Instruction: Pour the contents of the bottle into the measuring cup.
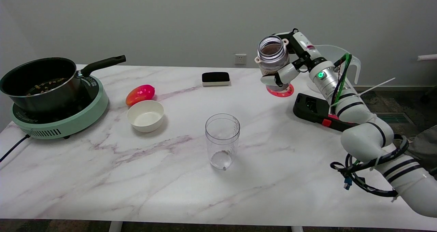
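We saw the right hand (286, 70) wrapped around the open, round glass bottle (272, 53) — brown contents inside — above a pink ring (280, 91), well apart from the clear cylindrical measuring cup (222, 140) mid-table.

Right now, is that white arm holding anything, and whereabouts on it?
Yes: the right hand holds the open bottle, its fingers wrapped around the lower body, above a pink ring.

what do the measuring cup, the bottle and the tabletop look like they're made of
Measuring cup: clear plastic, probably, since the table shows through its thin wall and printed marks. Bottle, gripped by the right hand: transparent plastic or glass, brown contents visible inside; hard to tell which. Table: glossy white marble-look surface with purplish veins, possibly laminate.
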`<state>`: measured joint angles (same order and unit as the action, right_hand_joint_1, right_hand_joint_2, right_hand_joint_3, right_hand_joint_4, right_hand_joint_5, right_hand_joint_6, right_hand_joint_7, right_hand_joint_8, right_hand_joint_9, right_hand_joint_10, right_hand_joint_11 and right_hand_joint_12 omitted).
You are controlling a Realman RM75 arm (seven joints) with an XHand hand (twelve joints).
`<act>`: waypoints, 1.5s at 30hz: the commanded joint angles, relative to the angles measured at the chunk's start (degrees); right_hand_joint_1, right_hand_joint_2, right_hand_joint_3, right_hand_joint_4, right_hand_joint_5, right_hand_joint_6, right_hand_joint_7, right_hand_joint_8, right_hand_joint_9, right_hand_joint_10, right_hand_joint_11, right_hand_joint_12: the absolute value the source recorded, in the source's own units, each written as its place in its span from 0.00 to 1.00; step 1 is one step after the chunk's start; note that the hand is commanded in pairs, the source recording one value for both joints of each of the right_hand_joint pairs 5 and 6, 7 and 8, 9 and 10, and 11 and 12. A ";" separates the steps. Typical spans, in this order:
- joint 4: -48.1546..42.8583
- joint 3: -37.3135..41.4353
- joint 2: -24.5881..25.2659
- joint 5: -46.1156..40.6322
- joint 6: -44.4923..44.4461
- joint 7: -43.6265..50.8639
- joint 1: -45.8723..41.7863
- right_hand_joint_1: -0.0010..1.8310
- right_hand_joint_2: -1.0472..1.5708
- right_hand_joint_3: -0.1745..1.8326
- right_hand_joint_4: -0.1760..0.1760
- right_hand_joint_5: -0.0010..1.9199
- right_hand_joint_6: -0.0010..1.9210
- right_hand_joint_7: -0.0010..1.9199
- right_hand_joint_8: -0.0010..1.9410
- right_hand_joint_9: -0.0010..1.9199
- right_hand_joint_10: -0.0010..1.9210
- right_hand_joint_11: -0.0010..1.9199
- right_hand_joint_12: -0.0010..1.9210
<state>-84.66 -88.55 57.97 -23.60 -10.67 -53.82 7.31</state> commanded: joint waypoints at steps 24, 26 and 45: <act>-20.00 1.67 3.53 8.77 5.43 16.00 -13.96 0.80 0.60 0.52 0.50 0.61 0.61 0.68 0.67 0.61 0.61 0.49 0.49; -20.47 2.30 4.09 11.31 5.19 16.00 -15.39 0.80 0.61 0.51 0.50 0.62 0.62 0.68 0.67 0.61 0.61 0.50 0.50; -21.68 2.86 5.62 17.66 0.78 16.00 -19.01 0.80 0.61 0.52 0.50 0.62 0.62 0.68 0.67 0.62 0.62 0.51 0.51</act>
<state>-105.04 -85.80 62.51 -11.85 -7.32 -38.82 -9.01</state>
